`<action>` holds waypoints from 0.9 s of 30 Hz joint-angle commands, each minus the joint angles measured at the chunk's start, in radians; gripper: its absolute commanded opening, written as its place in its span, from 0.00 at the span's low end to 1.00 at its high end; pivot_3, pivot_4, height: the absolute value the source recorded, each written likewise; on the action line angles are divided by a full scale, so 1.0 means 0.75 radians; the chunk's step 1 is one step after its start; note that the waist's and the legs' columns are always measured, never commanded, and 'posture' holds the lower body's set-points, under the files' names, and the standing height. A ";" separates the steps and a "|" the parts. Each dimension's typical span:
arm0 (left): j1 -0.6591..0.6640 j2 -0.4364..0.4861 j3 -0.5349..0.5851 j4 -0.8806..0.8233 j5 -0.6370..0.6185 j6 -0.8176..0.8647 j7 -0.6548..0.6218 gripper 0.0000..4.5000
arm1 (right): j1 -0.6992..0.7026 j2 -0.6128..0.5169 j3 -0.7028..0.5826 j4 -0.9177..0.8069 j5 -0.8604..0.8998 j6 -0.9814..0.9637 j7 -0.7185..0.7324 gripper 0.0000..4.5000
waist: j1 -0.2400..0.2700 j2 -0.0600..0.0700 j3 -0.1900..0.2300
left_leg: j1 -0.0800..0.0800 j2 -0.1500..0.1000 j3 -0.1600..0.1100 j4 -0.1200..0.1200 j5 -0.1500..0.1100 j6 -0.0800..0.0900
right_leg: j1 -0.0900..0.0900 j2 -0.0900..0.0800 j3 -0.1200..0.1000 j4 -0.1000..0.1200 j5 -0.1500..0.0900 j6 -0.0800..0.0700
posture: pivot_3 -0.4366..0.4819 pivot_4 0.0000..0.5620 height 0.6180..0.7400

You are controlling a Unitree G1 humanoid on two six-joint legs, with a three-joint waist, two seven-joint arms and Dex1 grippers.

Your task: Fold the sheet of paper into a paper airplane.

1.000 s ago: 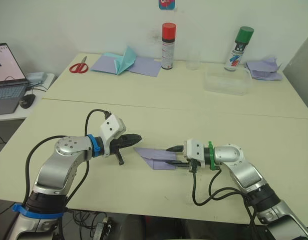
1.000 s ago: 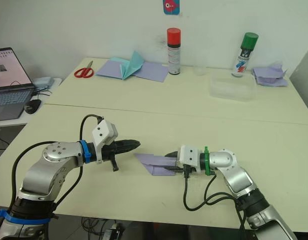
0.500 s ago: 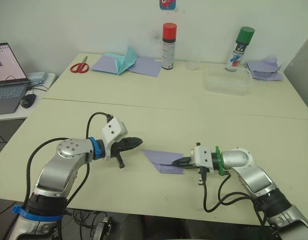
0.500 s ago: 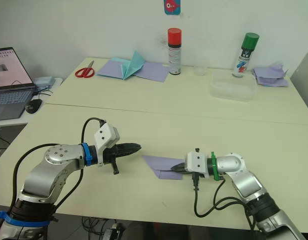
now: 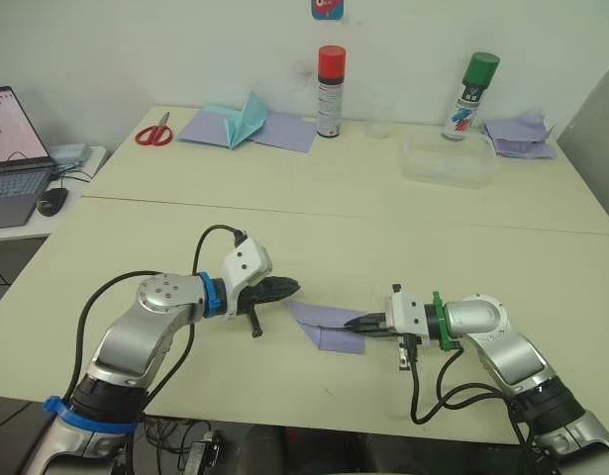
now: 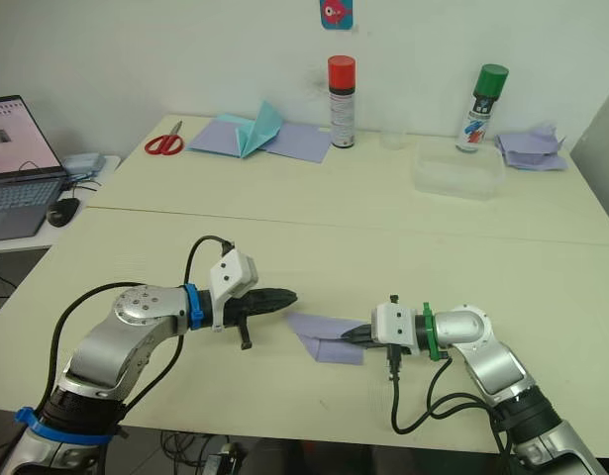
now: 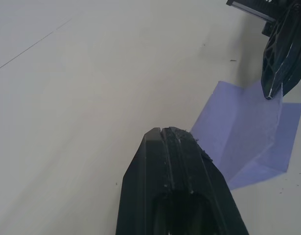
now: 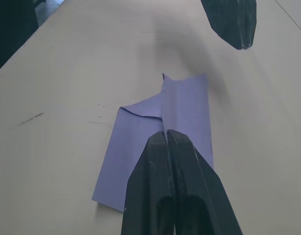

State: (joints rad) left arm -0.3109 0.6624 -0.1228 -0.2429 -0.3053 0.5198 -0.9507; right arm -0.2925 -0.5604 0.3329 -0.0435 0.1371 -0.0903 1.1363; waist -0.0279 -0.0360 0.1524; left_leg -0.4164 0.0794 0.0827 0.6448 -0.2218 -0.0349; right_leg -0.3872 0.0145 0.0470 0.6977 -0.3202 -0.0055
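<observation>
Nearby, scissors [image 5: 154, 130], teal paper [image 5: 247, 117], spray cans [image 5: 330, 77] at far edge.

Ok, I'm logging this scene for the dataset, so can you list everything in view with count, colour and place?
sheet of paper: 1, pale lavender, partly folded, near table edge between both end effectors
scissors: 1, red handles, far left of table
flat paper sheets: lavender, far side, count unclear
pointed paper shape: 1, teal, on those sheets
spray cans: 2, red cap and green cap, by the wall
plastic container: 1, clear, far right
crumpled paper pile: lavender, far right corner
laptop: 1, side desk at left
mouse: 1, dark, beside laptop
table: 1, cream
left end effector: black, shut, beside the sheet's left corner
right end effector: black, shut on the sheet's right edge
</observation>
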 commanded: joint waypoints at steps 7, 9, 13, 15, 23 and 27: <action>-0.039 -0.025 -0.028 -0.005 0.012 -0.027 0.008 0.00 | -0.009 -0.025 -0.036 -0.036 0.041 -0.019 0.044 0.38 | 0.000 0.000 0.000 | 0.000 0.000 0.000 0.000 0.000 0.000 | 0.000 0.000 0.000 0.000 0.000 0.000 | 0.48 0.27 1.00; -0.038 -0.027 -0.031 -0.005 0.012 -0.029 0.006 0.00 | -0.002 -0.039 -0.034 -0.051 0.042 -0.019 0.051 0.54 | 0.000 0.000 0.000 | 0.000 0.000 0.000 0.000 0.000 0.000 | 0.000 0.000 0.000 0.000 0.000 0.000 | 0.48 0.27 1.00; -0.018 -0.022 -0.046 -0.011 0.008 -0.030 -0.023 0.00 | 0.033 -0.104 -0.049 -0.123 0.083 0.029 0.094 0.70 | 0.001 0.000 0.000 | 0.000 0.000 0.000 0.000 0.000 0.000 | 0.000 0.000 0.000 0.000 0.000 0.000 | 0.48 0.27 1.00; 0.006 -0.013 -0.072 0.003 0.039 -0.071 -0.041 0.00 | 0.051 -0.136 -0.071 -0.154 0.108 0.060 0.097 0.70 | 0.001 0.000 0.000 | 0.000 0.000 0.000 0.000 0.000 0.000 | 0.000 0.000 0.000 0.000 0.000 0.000 | 0.48 0.27 1.00; 0.051 -0.058 -0.146 0.164 0.145 -0.238 -0.035 0.00 | 0.095 -0.155 -0.126 -0.240 0.145 0.164 0.038 0.70 | 0.002 0.000 0.000 | 0.001 0.000 0.000 0.000 0.000 0.000 | 0.000 0.000 0.000 0.000 0.000 0.000 | 0.48 0.27 1.00; 0.050 -0.087 -0.177 0.233 0.175 -0.285 -0.039 0.00 | 0.129 -0.168 -0.146 -0.301 0.159 0.202 0.025 0.70 | 0.002 0.000 0.000 | 0.000 -0.001 0.000 0.000 0.000 0.000 | 0.000 0.000 0.000 0.000 0.000 0.000 | 0.48 0.27 1.00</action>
State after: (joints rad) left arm -0.2705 0.6015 -0.2409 -0.0686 -0.1891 0.3282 -0.9739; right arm -0.2040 -0.6738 0.2547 -0.2212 0.2285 0.0554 1.1569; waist -0.0262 -0.0360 0.1524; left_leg -0.4163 0.0788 0.0827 0.6450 -0.2218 -0.0349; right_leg -0.3866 0.0145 0.0470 0.6976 -0.3202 -0.0055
